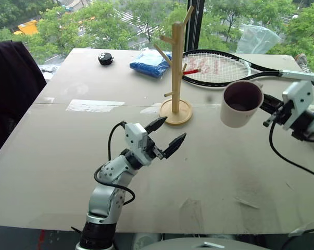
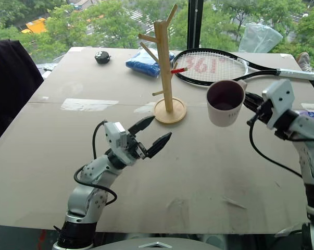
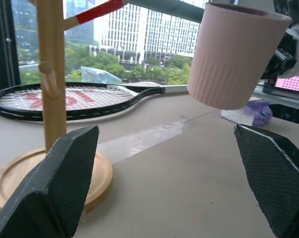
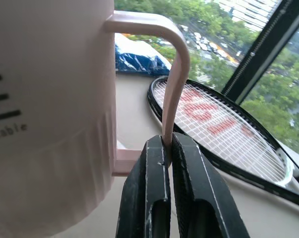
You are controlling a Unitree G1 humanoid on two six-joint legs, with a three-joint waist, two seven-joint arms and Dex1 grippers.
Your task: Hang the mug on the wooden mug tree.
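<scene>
1. Bench (image 1: 68, 172): pale grey-beige board, matte and scuffed, with a seam across it and a strip of clear tape (image 1: 94, 105) near the seam. It stands against a big window with a dark frame post; trees and buildings outside.
2. On the bench, far side: tennis racket (image 1: 219, 70) with black frame, white strings and red print; blue crinkly bag (image 1: 150, 63); small black round object (image 1: 105, 58). A dark cloth (image 1: 11, 88) hangs at the bench's left edge.
3. Wooden mug tree (image 1: 176, 62): light-wood upright post on a round disc base, short pegs angled upward, standing on the bench near centre, just in front of the racket head.
4. Right gripper (image 4: 167, 148): arm reaches in from the right, raised above the bench, pointing roughly level toward the left. Black fingers pinched together on the thin loop handle of the mug (image 1: 241, 104).
5. The mug is in the air, clear of the bench, to the right of the mug tree and apart from it. It is cream-white, lower body ribbed, dark maroon inside, with dark lettering on the side; the mouth tilts toward the camera.
6. Left gripper (image 1: 166, 136): arm comes up from the lower edge, gripper angled up toward the tree's base, above the bench. Fingers spread wide, holding nothing; black textured wedge-shaped pads (image 3: 65, 183).
</scene>
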